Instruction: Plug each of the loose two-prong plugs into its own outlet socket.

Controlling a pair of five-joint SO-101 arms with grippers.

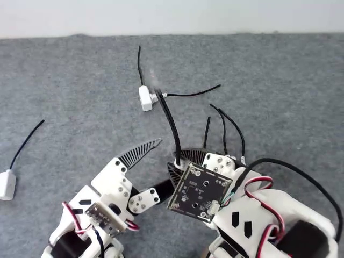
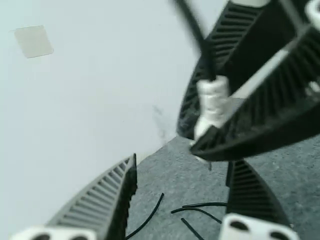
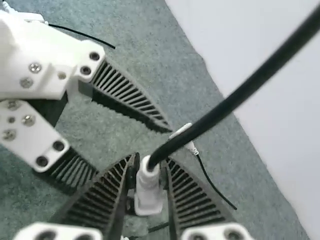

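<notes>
Currently, seen from above, two robot arms sit at the 6 o'clock edge of a grey, carpet-like tabletop [image 1: 279, 80]. The right gripper [image 3: 150, 165] has its jaws pressed against the sides of a small white plug [image 3: 147, 192], pinching its body. The plug is held above the surface, just below the middle of the overhead view. A thick black cable [image 3: 240, 95] leaves the top of the plug and runs toward 12 o'clock to a free end, passing in front of a white block [image 1: 145, 99], probably a socket or adapter, though I cannot tell which. The left gripper [image 2: 182, 170] is just beside the plug on its 9 o'clock side, jaws spread wide and holding nothing. A second white block [image 1: 6, 184] with a thin lead lies well apart at the 9 o'clock edge. Several thin black wires [image 1: 223, 126] lie loose toward 1 o'clock.

The plug looks like light, rigid, smooth plastic, so it should take a firm squeeze but could slip or twist between ribbed jaws. The cable looks fairly stiff and is likely to tug the plug off line. The best hold is probably across the flat sides of the plug body, close to the prong end, never on the cable. The prong end pokes out below the jaws. The socket blocks look light enough to slide when pushed, so one likely needs bracing.
</notes>
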